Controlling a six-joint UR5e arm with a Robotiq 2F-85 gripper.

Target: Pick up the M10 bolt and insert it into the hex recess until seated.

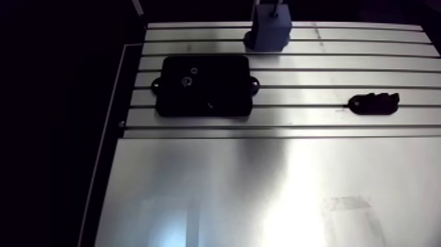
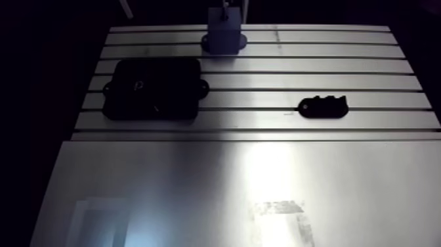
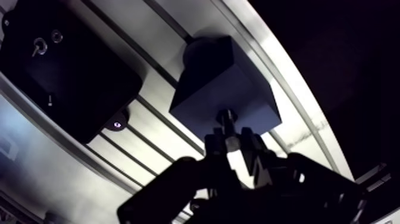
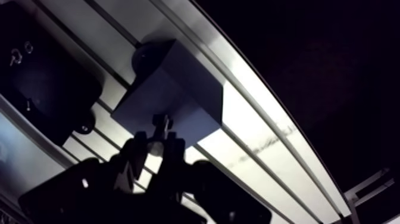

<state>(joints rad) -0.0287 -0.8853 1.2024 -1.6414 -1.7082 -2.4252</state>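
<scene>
A dark grey block [image 1: 269, 34] stands at the back of the slotted table [image 1: 262, 184]. Directly above the block is my gripper [image 3: 229, 138], its two fingers close together on a small bolt [image 3: 224, 118]. The bolt's end sticks out from between the fingertips and sits at the block's top face; whether it touches the block is unclear. A flat black plate [image 1: 205, 85] with small round openings [image 1: 187, 82] lies to the left of the block, nearer the front. In the arm view only the gripper's thin lower end [image 1: 271, 8] shows, at the top edge.
A small black part with several bumps [image 1: 374, 103] lies on the slotted table to the right. A smooth metal sheet [image 2: 249, 190] covers the front half. The table's left edge runs close to the black plate.
</scene>
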